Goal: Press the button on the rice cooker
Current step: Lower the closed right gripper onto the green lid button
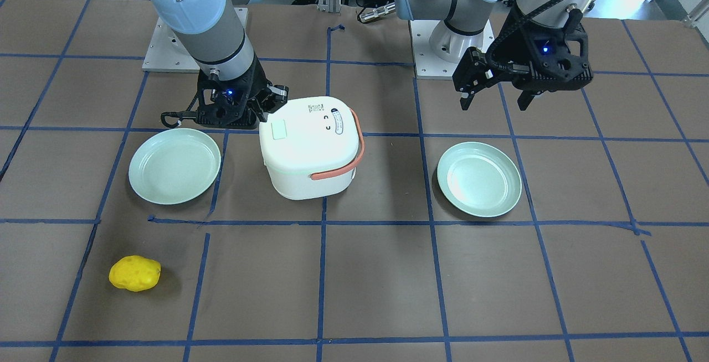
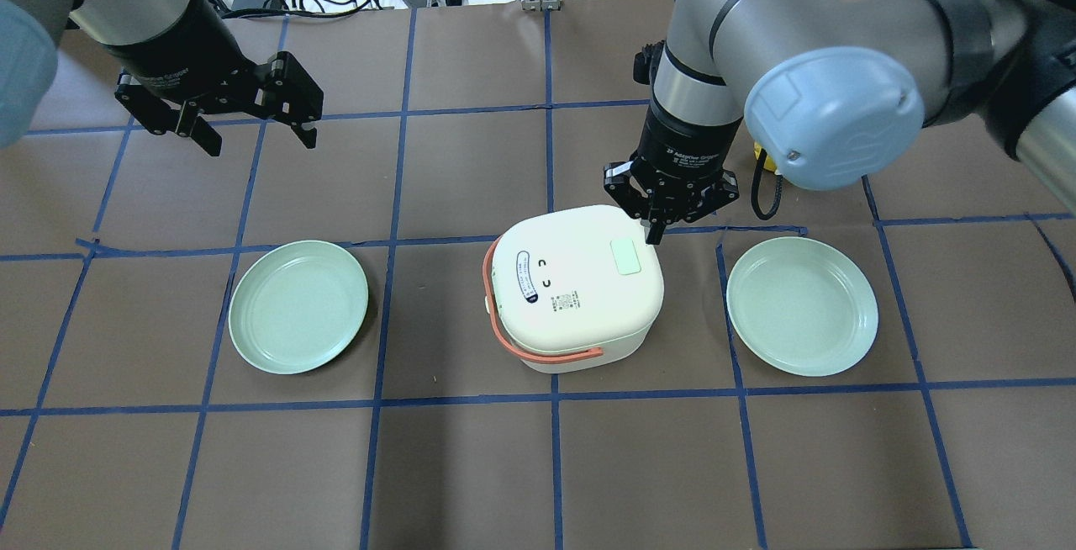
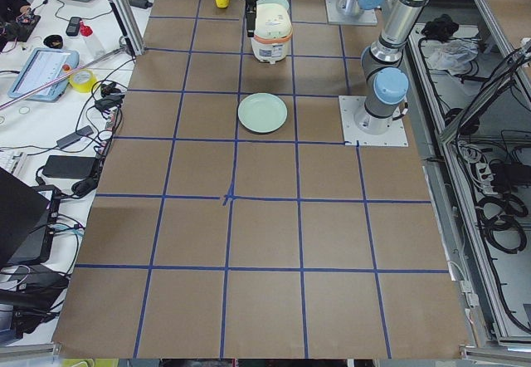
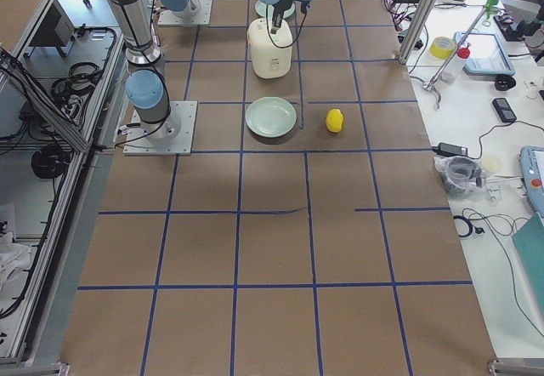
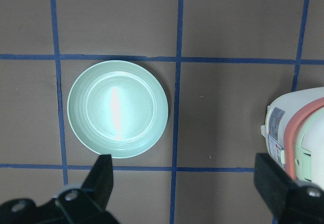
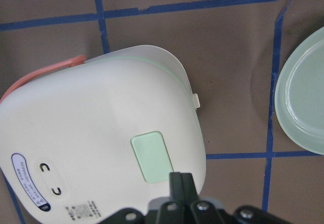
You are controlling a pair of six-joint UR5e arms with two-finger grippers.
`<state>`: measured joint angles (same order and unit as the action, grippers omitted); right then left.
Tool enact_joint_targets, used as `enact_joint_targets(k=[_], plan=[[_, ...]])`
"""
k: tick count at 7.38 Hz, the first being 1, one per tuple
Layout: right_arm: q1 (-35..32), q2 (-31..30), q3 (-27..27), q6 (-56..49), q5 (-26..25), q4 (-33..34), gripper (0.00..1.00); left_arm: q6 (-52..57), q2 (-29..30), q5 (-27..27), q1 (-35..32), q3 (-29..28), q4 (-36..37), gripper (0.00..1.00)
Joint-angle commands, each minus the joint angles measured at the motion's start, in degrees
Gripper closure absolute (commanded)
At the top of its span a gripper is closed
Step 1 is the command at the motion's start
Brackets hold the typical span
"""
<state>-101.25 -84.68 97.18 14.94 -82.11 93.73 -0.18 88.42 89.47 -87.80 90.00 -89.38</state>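
The white rice cooker (image 2: 580, 298) with an orange handle stands mid-table. Its mint-green button (image 2: 626, 257) sits on the lid, toward my right arm; it also shows in the front view (image 1: 278, 129) and the right wrist view (image 6: 152, 157). My right gripper (image 2: 654, 235) is shut and empty, pointing down, with its tips at the lid's edge just beside the button (image 6: 180, 181). I cannot tell whether it touches the lid. My left gripper (image 2: 256, 136) is open and empty, held high over the table far to the left of the cooker (image 5: 298, 138).
A mint-green plate (image 2: 298, 306) lies left of the cooker and another plate (image 2: 801, 306) lies right of it. A yellow lumpy object (image 1: 134, 273) lies beyond the right-hand plate, on the operators' side. Blue tape lines grid the brown table.
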Motion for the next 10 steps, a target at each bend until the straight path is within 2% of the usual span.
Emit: enact_joint_targets(k=[1, 2, 10], plan=[[-0.2, 1.0, 1.5, -0.1, 0.6, 3.1, 1.0, 0.0, 0.0, 0.0, 0.0, 0.0, 0.0, 0.0], [-0.8, 1.1, 1.5, -0.1, 3.5, 3.3, 1.0, 0.0, 0.0, 0.0, 0.0, 0.0, 0.0, 0.0], [-1.1, 1.5, 3.3, 0.0, 3.4, 3.8, 1.0, -0.1, 0.0, 0.0, 0.0, 0.0, 0.0, 0.0]])
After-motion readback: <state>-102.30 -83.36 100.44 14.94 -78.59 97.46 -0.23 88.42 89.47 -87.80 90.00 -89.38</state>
